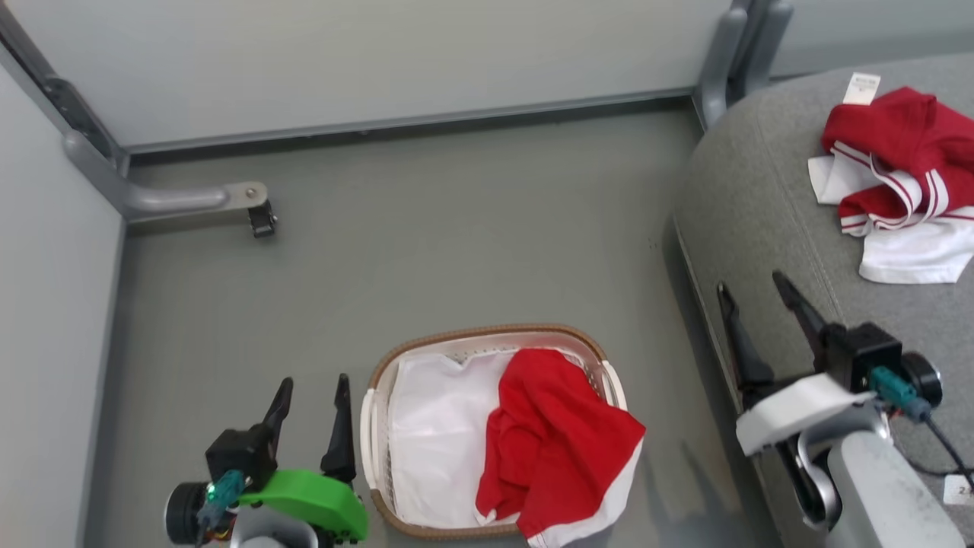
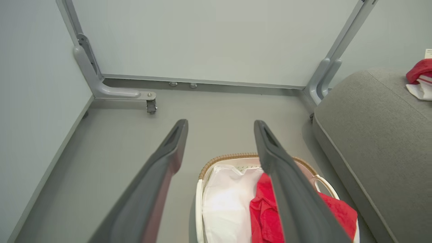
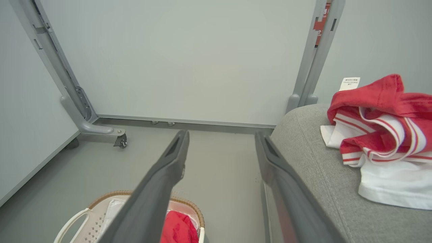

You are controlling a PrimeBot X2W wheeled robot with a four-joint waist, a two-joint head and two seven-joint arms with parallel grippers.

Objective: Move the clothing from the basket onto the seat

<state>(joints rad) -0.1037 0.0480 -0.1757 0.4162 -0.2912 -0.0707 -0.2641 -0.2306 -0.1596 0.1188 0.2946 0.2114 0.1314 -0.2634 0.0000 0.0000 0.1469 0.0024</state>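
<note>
The white basket (image 1: 487, 339) with a brown rim stands on the floor near the bottom middle of the head view. A red garment (image 1: 552, 445) with white trim lies in its right half and hangs over the right rim; a white garment shows on the left. A second red garment (image 1: 898, 164) with striped bands and a white label lies on the grey seat (image 1: 753, 198) at the upper right. My left gripper (image 1: 313, 390) stands open just left of the basket, holding nothing. My right gripper (image 1: 753, 289) is open above the seat's front edge, empty. In the wrist views the same basket (image 2: 233, 158) and striped garment (image 3: 378, 125) show.
Pale partition walls close the back and left. A grey partition foot with a caster (image 1: 261, 218) juts onto the floor at the left, and another upright post (image 1: 719, 65) stands by the seat's far corner. Bare grey floor (image 1: 456, 236) lies beyond the basket.
</note>
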